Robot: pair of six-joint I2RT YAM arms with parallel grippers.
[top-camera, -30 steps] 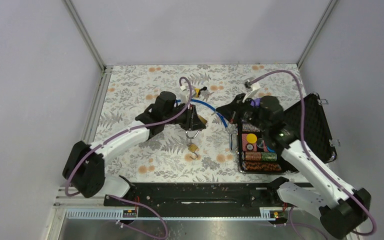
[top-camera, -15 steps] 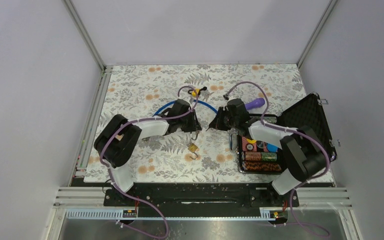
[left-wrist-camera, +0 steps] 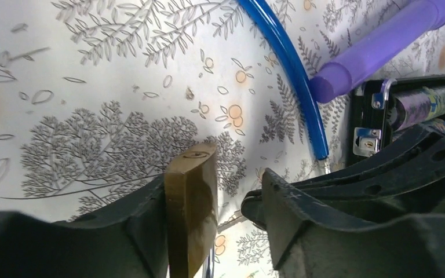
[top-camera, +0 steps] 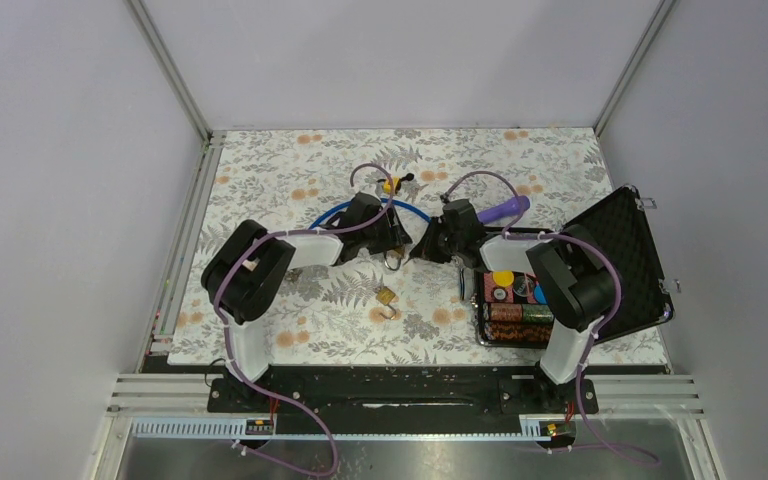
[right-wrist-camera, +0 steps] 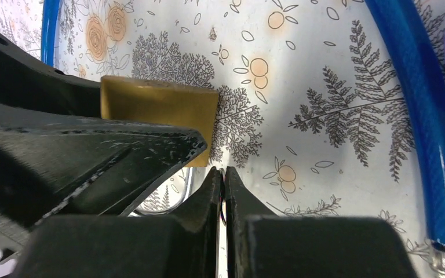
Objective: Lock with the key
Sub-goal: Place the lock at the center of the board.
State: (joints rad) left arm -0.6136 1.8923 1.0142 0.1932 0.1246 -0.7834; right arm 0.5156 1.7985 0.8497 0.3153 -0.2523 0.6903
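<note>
While your left gripper [left-wrist-camera: 208,200] is open around the brass padlock [left-wrist-camera: 190,211] at the lower centre of its wrist view, your right gripper [right-wrist-camera: 222,180] is pinched tight on a thin sliver, seemingly the key [right-wrist-camera: 222,205], just below the padlock. You are at the lining-up step. Next, steer the tip into the keyhole [left-wrist-camera: 196,154], then turn.

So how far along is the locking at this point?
Done: the left pincer is open around the brass padlock. In hand: the right pincer, closed on the key, sits right beside the padlock. Left: getting a key into the padlock and turning it; no picture shows one inserted.
</note>
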